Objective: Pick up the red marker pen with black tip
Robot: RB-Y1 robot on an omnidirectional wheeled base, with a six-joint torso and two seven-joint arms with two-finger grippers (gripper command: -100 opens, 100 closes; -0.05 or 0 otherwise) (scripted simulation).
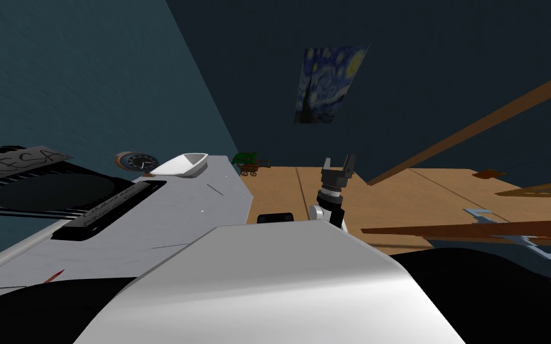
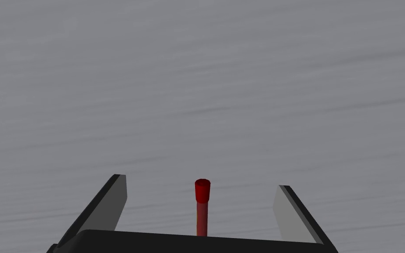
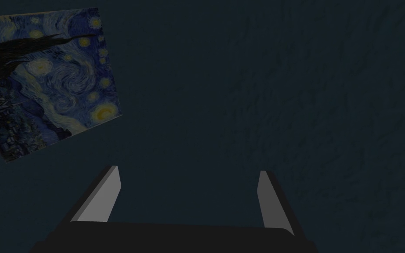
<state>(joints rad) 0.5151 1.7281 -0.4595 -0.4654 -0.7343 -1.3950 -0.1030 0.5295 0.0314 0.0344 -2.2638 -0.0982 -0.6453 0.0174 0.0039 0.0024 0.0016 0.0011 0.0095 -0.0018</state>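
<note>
**Left gripper is above the red pen but has not closed**

Left gripper (image 2: pixel 200 181) hangs close over the grey tabletop (image 2: pixel 197 88). Its jaws are spread wide. The red pen (image 2: pixel 202 195) lies right below the middle of the gap. Neither jaw touches it; there is bare grey on both sides. The pen points away from the dark body of the gripper, and its far end is a round red cap. I cannot see a black tip from here; that end may be hidden under the gripper.

Right gripper (image 1: pixel 338 161) is held up in the air, well apart from the pen. Its jaws are spread too, and they hold nothing.

Farther along the tabletop sit a white bowl (image 1: pixel 183 165) and a small round clock (image 1: pixel 140 161). They are well away from the pen, so I think they will not get in the way.

So how much is done? Getting to the pen is not yet done, but the gripper looks lined up well. The grab is not yet done, and the lift is not yet done. What is left, I think, is to come down to the pen, press the jaws together on it and then raise it off the tabletop. The pen is thin and round, so it might roll or slip if the squeeze lands off centre.
</note>
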